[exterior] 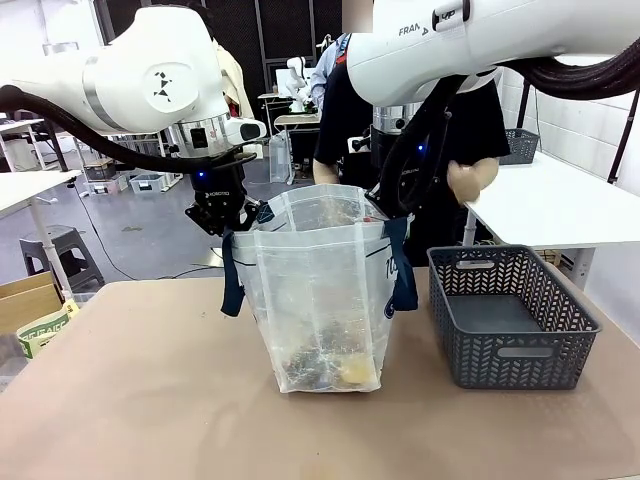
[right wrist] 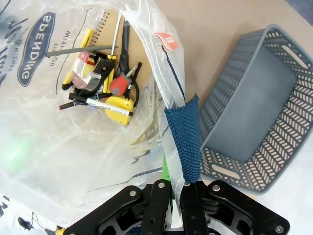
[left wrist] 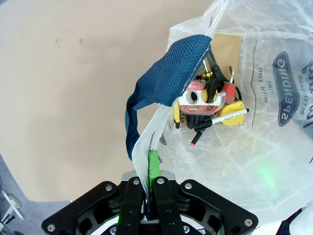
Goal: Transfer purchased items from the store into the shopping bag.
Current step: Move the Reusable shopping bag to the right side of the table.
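Now left tool and right tool each pinch the shopping bag; purchased items lie inside.

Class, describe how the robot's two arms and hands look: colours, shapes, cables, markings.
The left arm and right arm have rounded glossy white shells, each trailed by a black ribbed cable; the right bears dark lettering. The left hand and right hand are black, angular and bolted, with green finger pads.

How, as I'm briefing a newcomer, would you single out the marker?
On the table stands a clear bag with blue handles, beside a grey basket. At its bottom lies the marker: slim, white, red-tipped, among yellow and black tools.
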`<state>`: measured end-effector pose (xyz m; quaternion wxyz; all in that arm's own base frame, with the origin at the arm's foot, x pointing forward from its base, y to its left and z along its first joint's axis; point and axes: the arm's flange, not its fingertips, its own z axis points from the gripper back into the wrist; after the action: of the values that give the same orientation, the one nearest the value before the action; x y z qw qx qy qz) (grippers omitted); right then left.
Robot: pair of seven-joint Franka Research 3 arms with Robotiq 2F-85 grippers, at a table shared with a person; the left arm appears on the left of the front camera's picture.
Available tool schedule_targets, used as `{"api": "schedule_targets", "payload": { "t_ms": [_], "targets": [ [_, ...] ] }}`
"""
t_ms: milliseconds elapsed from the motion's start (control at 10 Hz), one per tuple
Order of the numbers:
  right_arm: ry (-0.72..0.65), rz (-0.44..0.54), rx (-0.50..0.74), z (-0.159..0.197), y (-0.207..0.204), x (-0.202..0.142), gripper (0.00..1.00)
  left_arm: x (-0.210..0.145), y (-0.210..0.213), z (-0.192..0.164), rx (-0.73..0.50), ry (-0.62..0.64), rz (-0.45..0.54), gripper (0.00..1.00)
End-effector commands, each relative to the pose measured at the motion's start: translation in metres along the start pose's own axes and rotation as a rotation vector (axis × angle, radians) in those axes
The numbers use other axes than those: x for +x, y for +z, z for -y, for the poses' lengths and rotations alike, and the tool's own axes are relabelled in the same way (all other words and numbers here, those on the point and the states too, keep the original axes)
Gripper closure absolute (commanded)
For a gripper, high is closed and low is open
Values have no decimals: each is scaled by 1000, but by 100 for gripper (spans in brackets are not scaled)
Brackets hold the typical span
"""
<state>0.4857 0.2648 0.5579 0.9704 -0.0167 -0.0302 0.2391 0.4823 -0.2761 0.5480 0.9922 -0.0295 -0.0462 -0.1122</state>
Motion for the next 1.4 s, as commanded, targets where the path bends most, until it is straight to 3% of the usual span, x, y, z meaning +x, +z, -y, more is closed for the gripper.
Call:
{"api": "schedule_targets", "payload": {
  "t_ms": [0,1300],
  "targets": [
    [0,9,-2,1,4,0,100,0,4,-2,-1,4,8,100],
    [0,9,-2,1,4,0,100,0,4,-2,-1,4,8,100]
  ]
}}
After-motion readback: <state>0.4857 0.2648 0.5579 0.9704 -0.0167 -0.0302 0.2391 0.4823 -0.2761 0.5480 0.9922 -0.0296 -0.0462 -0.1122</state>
